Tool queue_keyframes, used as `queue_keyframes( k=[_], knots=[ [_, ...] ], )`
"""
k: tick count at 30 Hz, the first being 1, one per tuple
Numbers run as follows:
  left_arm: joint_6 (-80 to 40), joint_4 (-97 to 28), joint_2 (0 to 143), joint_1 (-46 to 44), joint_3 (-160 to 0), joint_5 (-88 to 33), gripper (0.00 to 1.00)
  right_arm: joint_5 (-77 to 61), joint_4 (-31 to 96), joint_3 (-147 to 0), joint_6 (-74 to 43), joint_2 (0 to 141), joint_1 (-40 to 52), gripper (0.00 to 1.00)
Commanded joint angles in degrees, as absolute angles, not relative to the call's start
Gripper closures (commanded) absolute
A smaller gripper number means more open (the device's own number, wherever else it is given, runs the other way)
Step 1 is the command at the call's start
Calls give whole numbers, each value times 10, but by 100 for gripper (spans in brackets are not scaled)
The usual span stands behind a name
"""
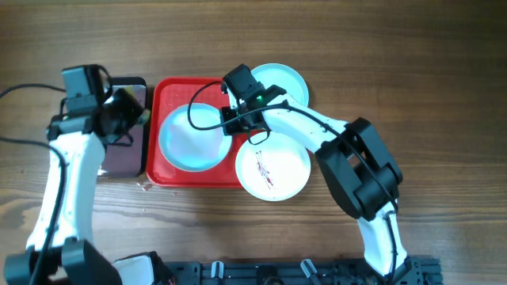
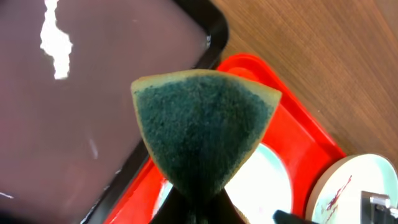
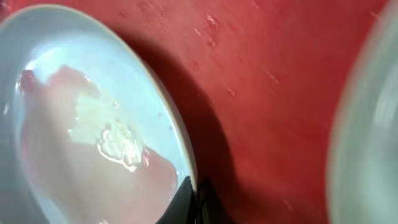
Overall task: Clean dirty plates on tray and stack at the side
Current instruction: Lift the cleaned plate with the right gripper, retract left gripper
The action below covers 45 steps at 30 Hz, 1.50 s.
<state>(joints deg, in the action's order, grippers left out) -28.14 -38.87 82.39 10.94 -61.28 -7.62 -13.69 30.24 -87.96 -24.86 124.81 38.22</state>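
Right now the left end effector point(image 2: 194, 210) is pinching the lower end of a green scouring sponge point(image 2: 202, 137), fingers clamped on it. It is holding the sponge above the black tray point(image 2: 93, 106). The black tray is lying just beside the left rim of the red tray point(image 1: 162, 170) on the wooden counter point(image 1: 444, 63).

One turquoise plate point(image 1: 190, 138) is sitting inside the red tray. The right end effector point(image 1: 230, 119) is gripping this plate at its right rim, and in the right wrist view the fingertips point(image 3: 186, 200) are closing together on the edge.

A second turquoise plate point(image 1: 289, 79) is resting at the tray's far right corner, partly under the right arm. The white plate point(image 1: 277, 170), showing dark red smears, is lying at the tray's near right corner, overlapping its rim.
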Motion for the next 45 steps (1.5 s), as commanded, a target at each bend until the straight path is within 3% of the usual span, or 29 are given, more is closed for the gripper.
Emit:
queue_keyframes(
  k=[1,9,14,19,29,37,45],
  knots=[
    [-243,-423,813,124,-622,-69,96,-25,328,-894,-249,1188,397,96],
    [-244,-447,837,126,-618,-67,96,281,329,-894,-232,1123,487,96],
    [-262,-437,845,126,-618,-68,96,502,301,-894,-149,1121,560,96],
    [-262,-436,846,126,-618,-68,96,635,263,-894,-86,1121,606,96],
    [-279,-442,846,126,-618,-70,96,816,116,-894,99,1121,632,96],
    [-279,-446,846,126,-618,-70,96,836,-31,-894,257,1121,632,96],
    [-279,-447,846,126,-618,-70,96,836,-45,-888,231,1121,632,96]
  ],
)
